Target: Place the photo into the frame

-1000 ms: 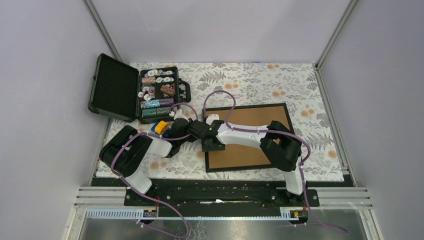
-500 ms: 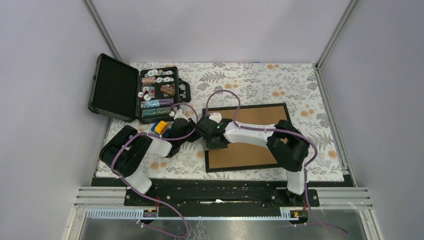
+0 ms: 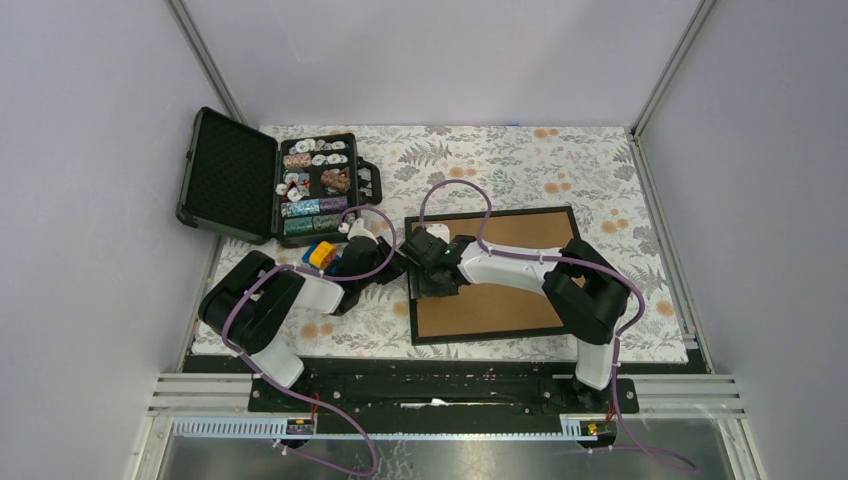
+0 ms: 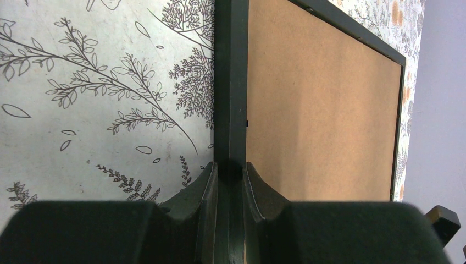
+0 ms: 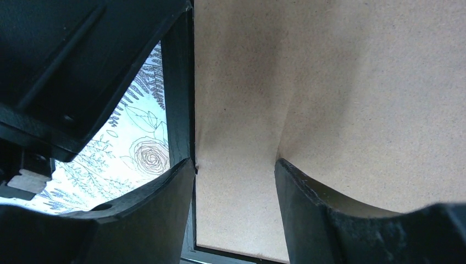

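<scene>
Your left gripper (image 4: 231,177) has narrow jaws clamped across the black moulding of the frame (image 4: 231,82). The frame runs straight ahead of its tips and lies back-up on the patterned cloth (image 4: 82,82). Hold that pinch firm and level so the frame cannot slide. Your right gripper (image 5: 234,171) has wide jaws holding nothing; one tip is at the moulding's inner edge, the other over the brown backing board (image 5: 329,82) beside it. The step is probably freeing that board, so work its edge, not its middle. The wrist views show contact; only the top view shows the whole frame. No view shows the photo.
</scene>
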Tool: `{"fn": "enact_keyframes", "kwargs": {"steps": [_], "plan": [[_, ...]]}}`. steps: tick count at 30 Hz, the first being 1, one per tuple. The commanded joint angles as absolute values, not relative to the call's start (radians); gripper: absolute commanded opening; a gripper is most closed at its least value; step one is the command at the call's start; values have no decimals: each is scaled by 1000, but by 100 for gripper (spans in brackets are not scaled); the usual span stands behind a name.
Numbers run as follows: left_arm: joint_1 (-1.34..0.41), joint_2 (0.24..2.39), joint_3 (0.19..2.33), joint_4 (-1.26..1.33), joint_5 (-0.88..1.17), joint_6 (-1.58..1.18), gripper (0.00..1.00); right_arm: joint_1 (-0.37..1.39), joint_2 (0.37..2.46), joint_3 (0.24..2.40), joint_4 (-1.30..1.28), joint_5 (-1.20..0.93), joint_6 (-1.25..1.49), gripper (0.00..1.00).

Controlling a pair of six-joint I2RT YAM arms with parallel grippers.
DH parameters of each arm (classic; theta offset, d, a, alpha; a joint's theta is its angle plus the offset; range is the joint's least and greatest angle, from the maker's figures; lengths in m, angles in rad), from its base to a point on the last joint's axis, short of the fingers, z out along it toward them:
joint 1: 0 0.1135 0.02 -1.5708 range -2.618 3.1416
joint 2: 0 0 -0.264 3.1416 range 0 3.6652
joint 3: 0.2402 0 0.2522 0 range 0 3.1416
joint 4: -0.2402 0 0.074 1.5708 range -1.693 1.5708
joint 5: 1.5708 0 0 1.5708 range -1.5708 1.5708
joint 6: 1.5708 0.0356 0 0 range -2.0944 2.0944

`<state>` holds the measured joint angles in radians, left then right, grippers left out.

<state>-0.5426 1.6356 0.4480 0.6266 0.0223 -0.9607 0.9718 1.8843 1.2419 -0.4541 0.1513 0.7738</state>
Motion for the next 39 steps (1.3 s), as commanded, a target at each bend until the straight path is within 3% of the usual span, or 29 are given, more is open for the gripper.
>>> {"fn": "enact_keyframes", "kwargs": {"steps": [1,20,39], "plan": [[-543,1693,408,383,-34,-903,0,992,1963,1186,-629,136,730,65],[-543,1695,412,380,-35,-904,0,1003,2040,1269,-755,156,628,61],[-543,1695,411,380,-37,-905,0,1033,2119,1324,-785,186,700,63]]}}
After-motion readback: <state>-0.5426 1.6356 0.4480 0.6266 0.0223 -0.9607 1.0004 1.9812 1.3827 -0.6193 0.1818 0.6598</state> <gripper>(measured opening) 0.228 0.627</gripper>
